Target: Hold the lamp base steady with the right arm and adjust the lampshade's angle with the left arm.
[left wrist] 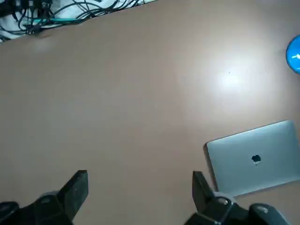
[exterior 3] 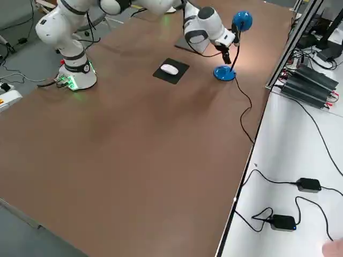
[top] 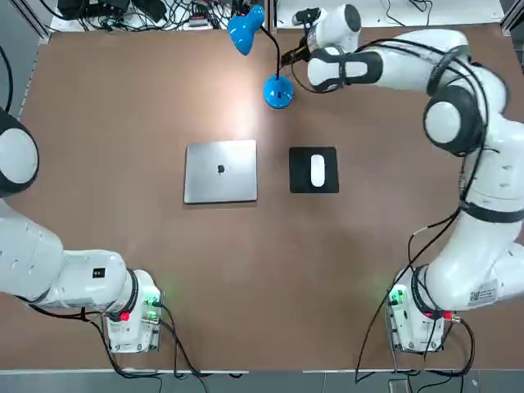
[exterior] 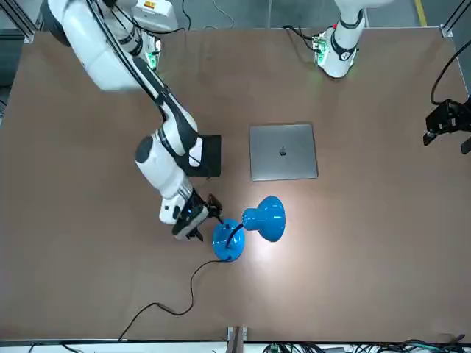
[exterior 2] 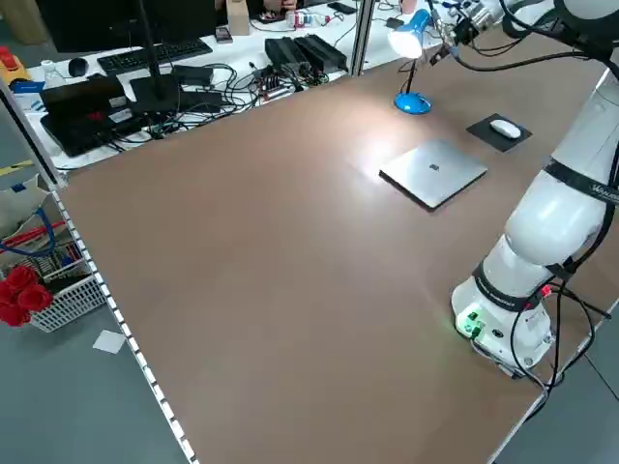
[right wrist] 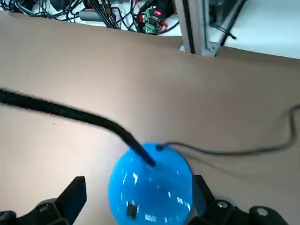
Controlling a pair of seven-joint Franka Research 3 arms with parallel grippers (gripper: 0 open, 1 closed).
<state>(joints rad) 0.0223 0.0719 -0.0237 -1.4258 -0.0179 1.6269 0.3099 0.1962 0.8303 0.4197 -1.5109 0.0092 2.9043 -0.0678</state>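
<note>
The right end effector (right wrist: 136,197), open astride the lamp base (right wrist: 150,187), should descend squarely and clamp firmly; the left end effector (left wrist: 138,194) waits open.

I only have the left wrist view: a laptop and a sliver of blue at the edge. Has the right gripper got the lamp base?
Observer: Not clamped. The right gripper is open, with one finger on each side of the lamp base.
Operator: Where is the lampshade?
Observer: The lampshade sits beyond the base, toward the far edge and the robot's left.
Operator: And my gripper?
Observer: The left gripper is open at the table's left side, well away from the lamp.
</note>
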